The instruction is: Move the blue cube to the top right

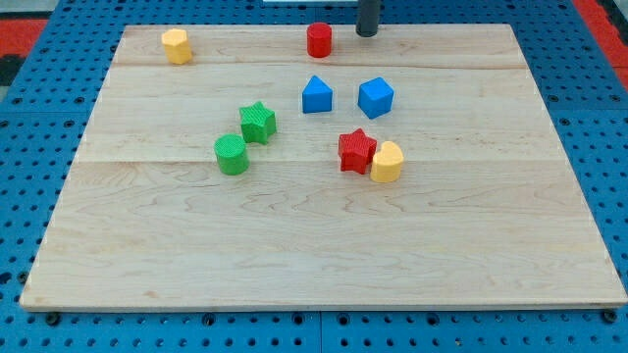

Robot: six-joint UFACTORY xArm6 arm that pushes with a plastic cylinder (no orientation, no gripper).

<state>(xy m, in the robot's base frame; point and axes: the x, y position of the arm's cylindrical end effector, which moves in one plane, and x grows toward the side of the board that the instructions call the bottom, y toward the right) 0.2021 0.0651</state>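
The blue cube [375,97] sits on the wooden board [324,255], a little above and right of the middle. A blue triangular block [316,95] lies just to its left. My tip [367,33] is at the view's top edge, above the blue cube and just right of a red cylinder [319,40]. The tip is apart from the cube, with a gap of bare board between them.
A red star [356,151] touches a yellow block [387,162] below the blue cube. A green star [257,123] and a green cylinder [232,155] lie left of the middle. A yellow block [177,45] sits at the top left. Blue pegboard [589,118] surrounds the board.
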